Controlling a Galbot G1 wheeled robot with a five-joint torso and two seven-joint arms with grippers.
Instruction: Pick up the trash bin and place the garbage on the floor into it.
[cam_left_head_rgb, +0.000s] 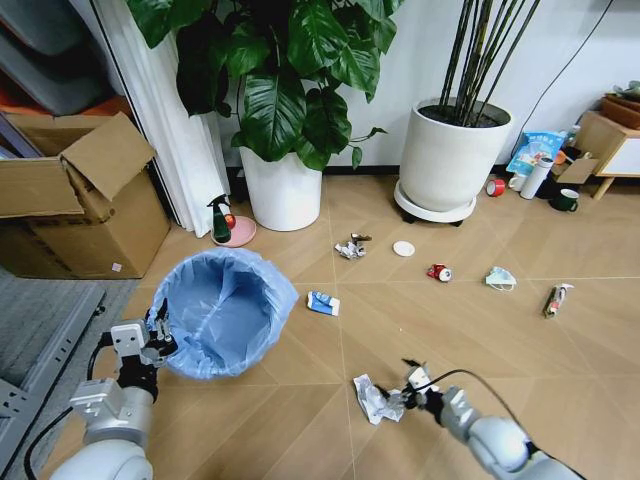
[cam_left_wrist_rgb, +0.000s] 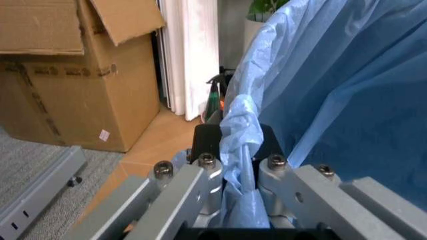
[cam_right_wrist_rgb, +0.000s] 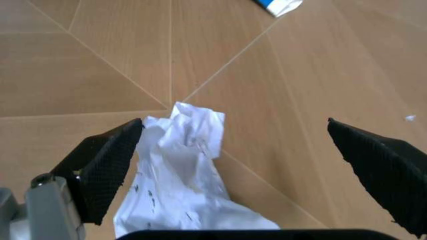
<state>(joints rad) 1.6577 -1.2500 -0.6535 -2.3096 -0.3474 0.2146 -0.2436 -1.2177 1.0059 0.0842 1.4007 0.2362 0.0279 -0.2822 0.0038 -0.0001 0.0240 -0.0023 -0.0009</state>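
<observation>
Right wrist view has the right claw (cam_right_wrist_rgb: 233, 165) spread wide, tissue (cam_right_wrist_rgb: 183, 180) lying on the floor (cam_right_wrist_rgb: 87, 55) lower left of centre, hugging one finger. Left claw (cam_left_wrist_rgb: 233, 172) pinches the bin (cam_left_head_rgb: 225, 310) rim, frame's left.

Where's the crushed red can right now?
In the head view the crushed red can lies on the floor on the robot's right, between the white round lid and the pale-blue face mask, in front of the big white plant pot.

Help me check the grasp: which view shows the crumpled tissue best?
The right wrist view: the tissue lies close up on the floor between the right gripper's open fingers. The head view shows it small, at that gripper. The left wrist view has the bin bag instead.
</observation>
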